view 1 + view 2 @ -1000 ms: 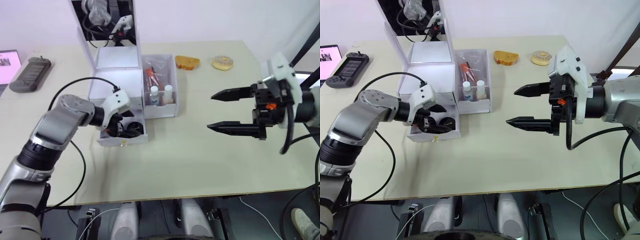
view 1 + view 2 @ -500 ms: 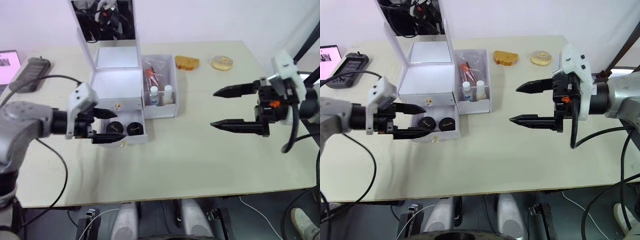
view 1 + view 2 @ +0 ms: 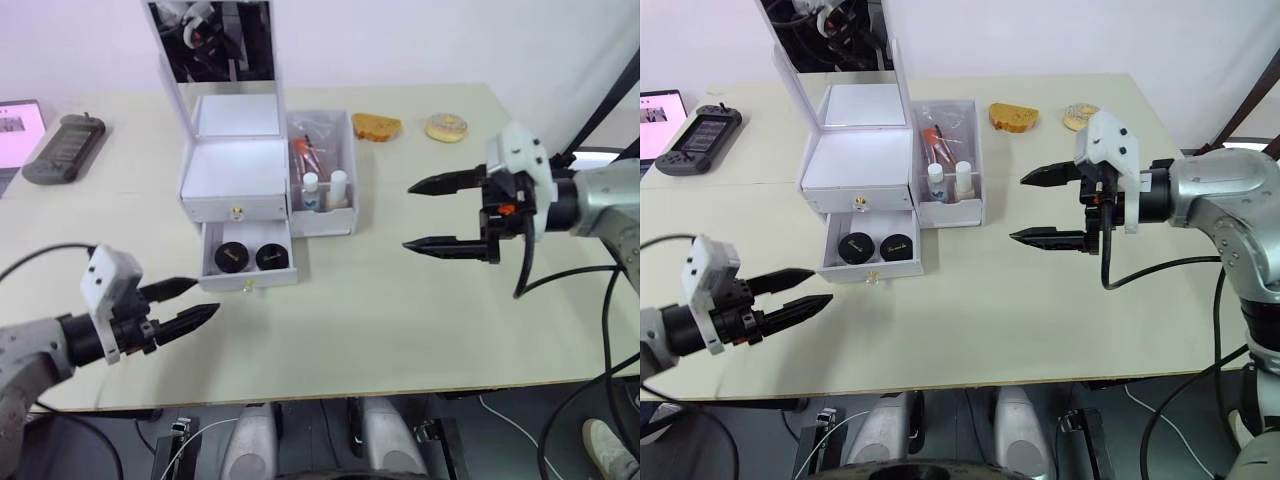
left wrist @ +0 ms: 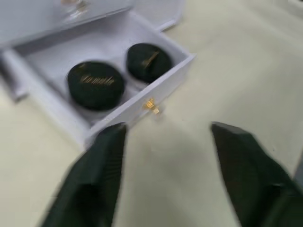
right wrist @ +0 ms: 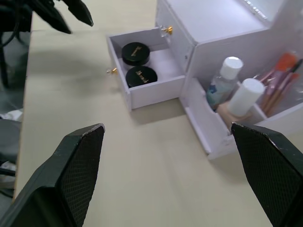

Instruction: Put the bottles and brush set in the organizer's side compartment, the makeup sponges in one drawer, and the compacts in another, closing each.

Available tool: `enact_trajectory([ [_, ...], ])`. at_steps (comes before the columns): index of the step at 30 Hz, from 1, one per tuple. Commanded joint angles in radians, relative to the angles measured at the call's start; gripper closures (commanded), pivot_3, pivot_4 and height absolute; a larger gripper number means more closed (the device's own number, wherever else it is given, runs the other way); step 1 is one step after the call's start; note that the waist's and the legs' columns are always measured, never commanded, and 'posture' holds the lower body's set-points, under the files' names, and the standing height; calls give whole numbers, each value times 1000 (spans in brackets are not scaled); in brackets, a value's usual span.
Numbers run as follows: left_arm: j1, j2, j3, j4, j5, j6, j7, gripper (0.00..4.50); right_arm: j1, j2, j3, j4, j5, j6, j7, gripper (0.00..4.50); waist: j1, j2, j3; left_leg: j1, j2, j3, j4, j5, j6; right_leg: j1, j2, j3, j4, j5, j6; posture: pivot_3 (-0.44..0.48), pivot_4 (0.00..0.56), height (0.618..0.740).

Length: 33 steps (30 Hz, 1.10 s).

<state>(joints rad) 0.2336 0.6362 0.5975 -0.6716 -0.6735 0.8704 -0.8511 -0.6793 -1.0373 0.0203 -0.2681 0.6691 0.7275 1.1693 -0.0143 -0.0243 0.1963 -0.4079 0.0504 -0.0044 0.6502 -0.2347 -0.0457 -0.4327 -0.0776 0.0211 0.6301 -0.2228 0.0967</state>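
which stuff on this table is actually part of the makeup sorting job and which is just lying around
Part of the job:
- organizer
- side compartment, holding the bottles and the brush set
- open lower drawer with two black compacts
- closed upper drawer

Just lying about:
- dark handheld console
- two yellowish rounds near the table's far edge
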Motion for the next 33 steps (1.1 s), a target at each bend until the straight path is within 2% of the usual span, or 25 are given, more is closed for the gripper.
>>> enact_trajectory([
  [1, 33, -84, -23, -28, 29, -125, 71, 3874, -40, 10, -5, 1, -9, 2, 15, 0, 0, 0, 0, 0, 0, 0, 0, 0, 0, 0, 0, 0, 0, 0, 0, 0, 150, 740],
  [2, 47, -113, -46, -25, 47, -161, 84, 4367, -44, 14, -3, 0, -9, 5, 14, 0, 0, 0, 0, 0, 0, 0, 1, 0, 0, 0, 0, 0, 0, 0, 0, 0, 150, 740],
  [3, 65, -136, -78, -20, 75, -201, 97, 4481, -46, 17, -2, -3, -10, 8, 14, 0, -1, 0, 0, 0, 0, 0, 1, 0, 0, 1, 0, 0, 0, 0, 0, 0, 150, 740],
  [8, 88, -201, -198, 16, 152, -305, 159, 4481, -49, 17, -12, -17, -17, 19, 12, 0, 1, 0, 0, 0, 0, 0, 1, 0, 0, 1, 0, 0, -1, 0, 0, 0, 150, 740],
  [14, 24, -229, -260, 114, 194, -378, 220, 4481, -45, 9, -28, -42, -18, 36, -2, 0, 0, 0, 0, 0, 0, 0, 1, 0, 0, 1, 0, 0, 0, 0, -1, 0, 150, 740],
  [27, -245, -161, -295, 317, 204, -392, 248, 4481, -45, -19, -74, -96, -2, 92, -42, 0, -1, 0, 0, 0, 0, 0, 0, 0, 0, 0, 0, 0, -1, 1, -1, 0, 150, 740],
  [33, -359, -132, -355, 437, 262, -433, 249, 4481, -49, -18, -82, -109, -8, 101, -59, 0, 2, 0, 0, 0, 0, 0, -1, 0, 0, 0, 0, 0, 0, 1, -1, 0, 150, 740],
])
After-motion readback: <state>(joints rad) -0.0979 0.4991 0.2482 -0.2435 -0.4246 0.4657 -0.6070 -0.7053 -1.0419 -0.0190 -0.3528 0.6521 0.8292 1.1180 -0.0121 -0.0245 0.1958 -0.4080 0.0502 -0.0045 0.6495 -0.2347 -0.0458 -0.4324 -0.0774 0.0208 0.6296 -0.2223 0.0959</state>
